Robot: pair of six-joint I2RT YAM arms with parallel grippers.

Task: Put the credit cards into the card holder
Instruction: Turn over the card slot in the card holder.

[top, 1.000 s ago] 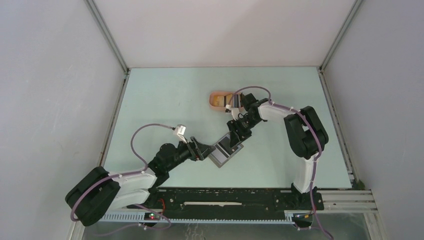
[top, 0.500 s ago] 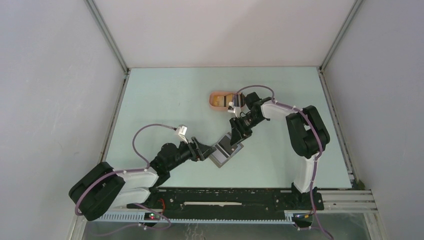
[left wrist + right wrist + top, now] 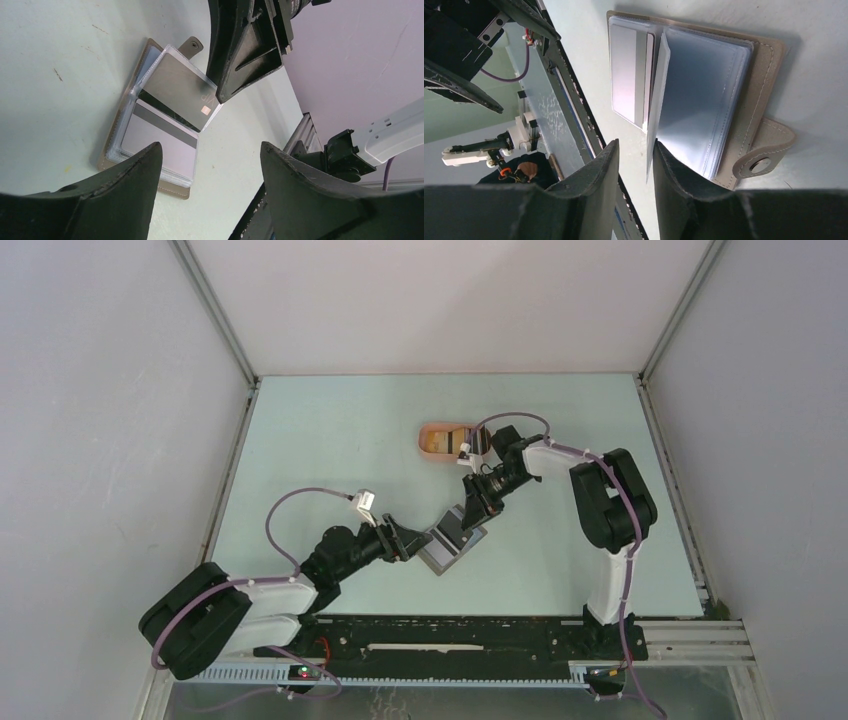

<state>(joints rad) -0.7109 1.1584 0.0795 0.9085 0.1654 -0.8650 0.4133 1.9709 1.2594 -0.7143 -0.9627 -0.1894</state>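
**Card in its sleeve: what could spoil the next insertion**

The flat grey-beige folding card holder (image 3: 445,550) is lying open on the pale green desk (image 3: 330,460), about midway across and nearer the near edge than the far one. Its round snap tab (image 3: 760,165) is sticking out to one side. The right gripper (image 3: 636,146) is hanging over it with its fingers still a little apart and closing around the raised edge of the sleeve page that holds a thin dark grey metallic card (image 3: 177,90), not yet pinching it. The card is inside one of the holder's clear plastic sleeves (image 3: 704,95).

A pale lilac card with a dark stripe (image 3: 157,147) is already sitting in the neighbouring sleeve. The left gripper (image 3: 210,150) is hovering at the holder's near-left side with its fingers spread wide and holding nothing. It is not clear that it is touching the holder.

The main risk appears to be that the holder is not pinned. A pull on the page could slide the whole wallet over the smooth desk instead of moving the page. The corner grip is also weak, so the card may twist between the fingers or catch a sleeve lip and fold the plastic. The right fingers are close to the loose pages and could flip one over. More cards are waiting in the salmon-pink oval tray (image 3: 422,438) toward the far edge — so a displaced holder would cost later steps too.
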